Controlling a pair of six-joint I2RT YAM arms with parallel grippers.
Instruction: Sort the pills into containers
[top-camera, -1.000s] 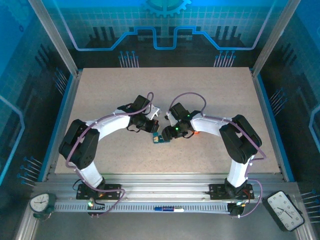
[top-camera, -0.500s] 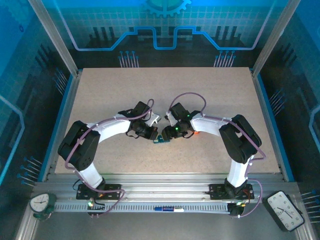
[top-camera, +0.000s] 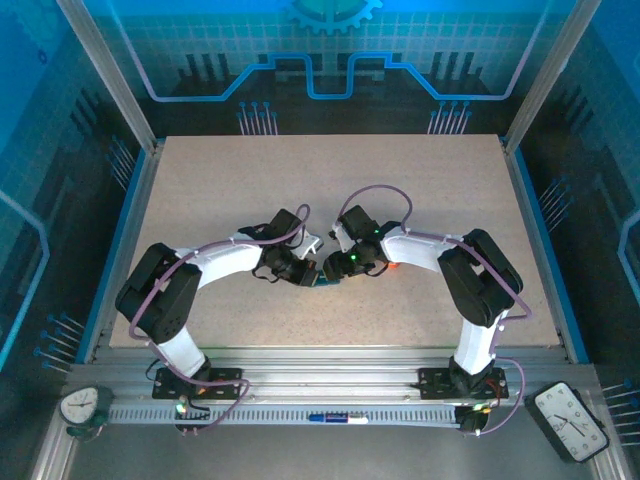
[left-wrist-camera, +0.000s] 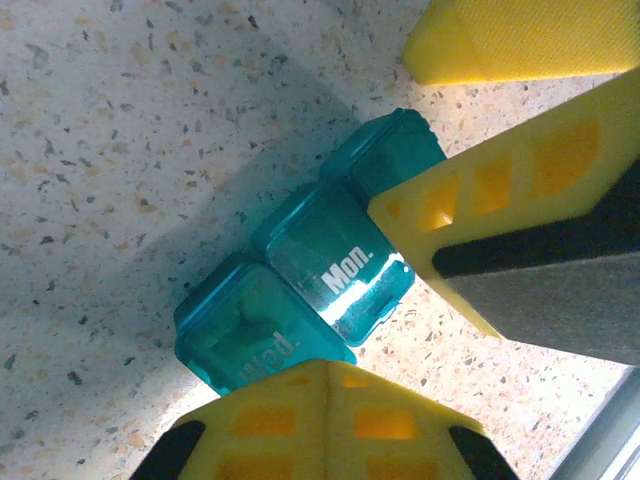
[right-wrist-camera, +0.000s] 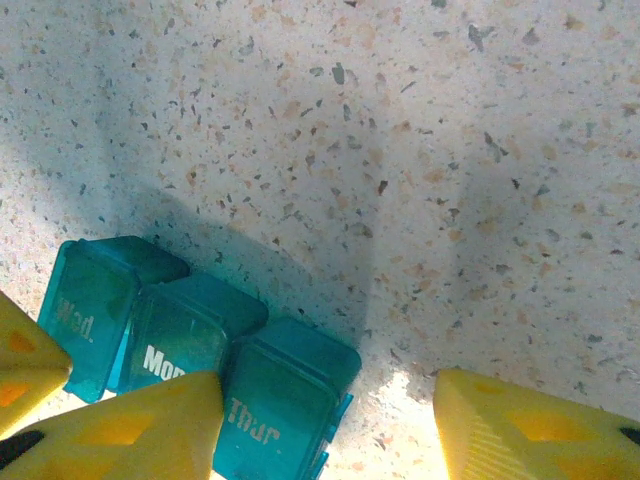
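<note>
First, nearest of all, the left fingers (left-wrist-camera: 320, 400): pressed fully together, holding nothing, with the joined tip touching, or almost touching, the side of the containers (left-wrist-camera: 300, 290) at the joint between the "Wed." cell (left-wrist-camera: 250, 350) and the "Mon." cell (left-wrist-camera: 345, 275). Directly ahead of that tip, the whole teal strip of three joined cells, flat on the counter (left-wrist-camera: 120, 150), lids seemingly shut. On the far side of the strip, the right fingers (right-wrist-camera: 150, 415): parted to a moderate gap and gripping nothing. One finger against the "Mon." cell and the "Thur." cell (right-wrist-camera: 265, 420), as it seems, the other well apart over bare counter, with the end cell between them but much closer to the first.

Probably very light and stiff, being thin hard plastic. Glossy too, so likely slippery and ready to slide or turn on the counter at a small push from one side. Not fragile as a body, but perhaps weak at the lid hinges and tabs, judging by the look. Best to take hold across the short width of one cell, on the two flat side walls, low near the counter and away from the lid edge. Better to use the closed left tip as a stop on its side and to close the right fingers slowly. Contents behind the tinted lids: not possible to tell. Beyond the right fingers, speckled counter in soft shadow.
</note>
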